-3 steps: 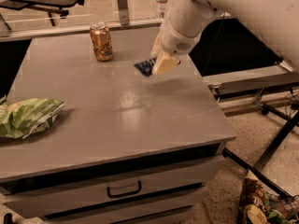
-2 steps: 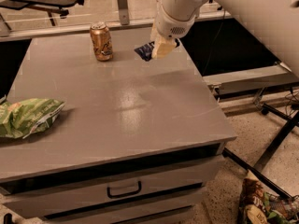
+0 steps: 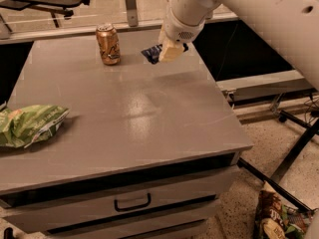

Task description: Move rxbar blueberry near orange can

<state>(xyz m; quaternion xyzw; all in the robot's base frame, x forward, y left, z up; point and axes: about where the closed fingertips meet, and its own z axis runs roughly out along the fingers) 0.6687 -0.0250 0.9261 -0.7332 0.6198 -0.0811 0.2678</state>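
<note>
Camera view looks down on a grey tabletop (image 3: 129,113) with a drawer front and its dark handle (image 3: 132,203) below the near edge. At the far left a crumpled green chip bag (image 3: 30,126) lies flat on the tabletop, partly cut off by the picture's edge and well apart from everything else.

Farther back and to the right, the orange can (image 3: 108,44) stands upright near the rear edge, silver top up and pale markings facing the camera. Just to its right, with a strip of bare grey between them, is the rxbar blueberry (image 3: 151,54). Its dark navy wrapper sticks out leftward from the tool, so its free end points toward the can. Its long axis seems to run roughly across the view, left to right, with a sliver of dark wrapper also showing on the far side of the pale finger. The middle of the bar is hidden, and it hangs above the surface.

The tool (image 3: 170,51) is clamped on the bar, reaching down over the rear right part of the tabletop. From it the thick white arm (image 3: 249,14) rises to the upper right corner.

On the speckled floor at the lower right sits another snack bag (image 3: 279,220).
</note>
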